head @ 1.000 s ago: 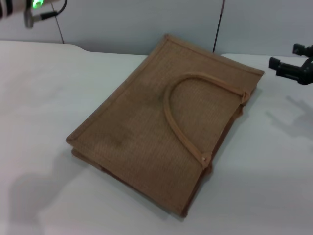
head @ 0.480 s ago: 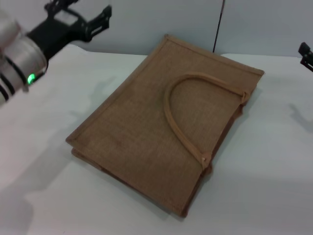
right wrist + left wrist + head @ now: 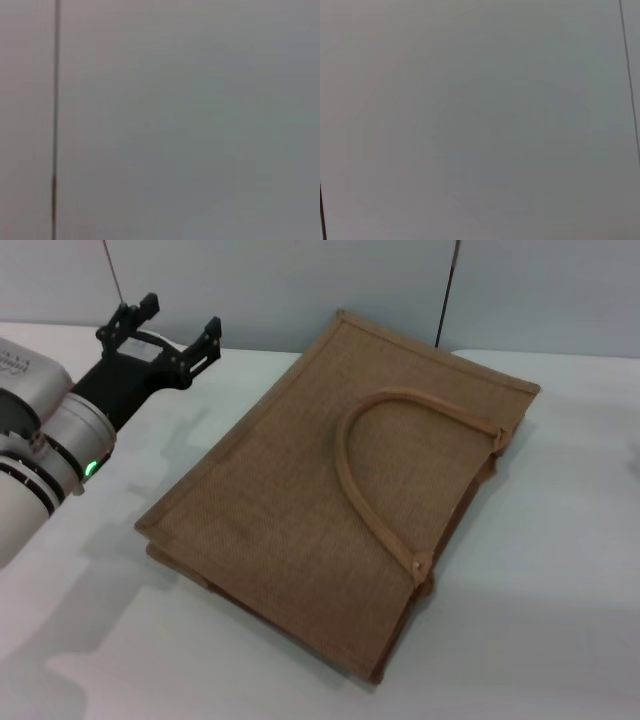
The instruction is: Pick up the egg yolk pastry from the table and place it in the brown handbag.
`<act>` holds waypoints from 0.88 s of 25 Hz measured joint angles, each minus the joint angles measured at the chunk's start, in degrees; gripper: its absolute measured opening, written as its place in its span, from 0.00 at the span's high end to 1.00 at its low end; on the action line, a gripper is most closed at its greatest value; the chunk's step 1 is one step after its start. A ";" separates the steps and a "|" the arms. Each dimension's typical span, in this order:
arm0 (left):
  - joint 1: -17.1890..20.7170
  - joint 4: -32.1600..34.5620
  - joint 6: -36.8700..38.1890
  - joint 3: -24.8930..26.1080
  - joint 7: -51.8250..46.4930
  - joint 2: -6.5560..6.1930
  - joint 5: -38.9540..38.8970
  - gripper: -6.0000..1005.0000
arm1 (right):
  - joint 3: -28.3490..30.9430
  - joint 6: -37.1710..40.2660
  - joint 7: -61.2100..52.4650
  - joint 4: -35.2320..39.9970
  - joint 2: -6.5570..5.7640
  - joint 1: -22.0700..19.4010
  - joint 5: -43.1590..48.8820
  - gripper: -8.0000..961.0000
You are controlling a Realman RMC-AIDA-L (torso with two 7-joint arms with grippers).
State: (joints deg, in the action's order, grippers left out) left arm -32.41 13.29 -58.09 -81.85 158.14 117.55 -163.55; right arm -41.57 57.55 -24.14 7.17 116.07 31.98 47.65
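One bag flat on the tabletop, one arm above the far left edge

No egg yolk pastry can be made out in any of the three views, so its place cannot be told. The brown handbag [image 3: 335, 495] is seen lying flat on its broad side on the white tabletop [image 3: 560, 570], roughly at the middle and turned at an angle, so that one corner is aimed at the far edge and another at the near edge. Its woven face is bordered by a trimmed edge, and one lighter looped strap handle [image 3: 375, 455] is laid in an arch across that face, with its two ends fixed along the bag's right-hand side. Whether the mouth of the bag is open cannot be told; only a dark seam is shown along the right and near sides.

The left gripper [image 3: 172, 330] is held above the far left part of the tabletop, just beside the bag's far left edge but apart from it. Its black jaws are spread wide, and nothing is gripped between them. A green light [image 3: 90, 469] is lit on the pale wrist behind it, and the arm's shadow is cast on the tabletop toward the near left corner.

The right gripper is not shown in the head view. Only a plain grey surface crossed by a thin dark line is shown by each wrist view.
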 joint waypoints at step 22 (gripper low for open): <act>-0.70 -2.28 0.09 0.29 -0.12 -0.33 -0.84 0.13 | 0.00 -2.04 -0.53 -0.83 -0.06 1.44 -0.93 0.07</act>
State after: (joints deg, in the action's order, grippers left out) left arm -33.11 11.02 -58.00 -81.56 158.02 117.22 -164.38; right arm -41.57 55.51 -24.67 6.34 116.02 33.41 46.72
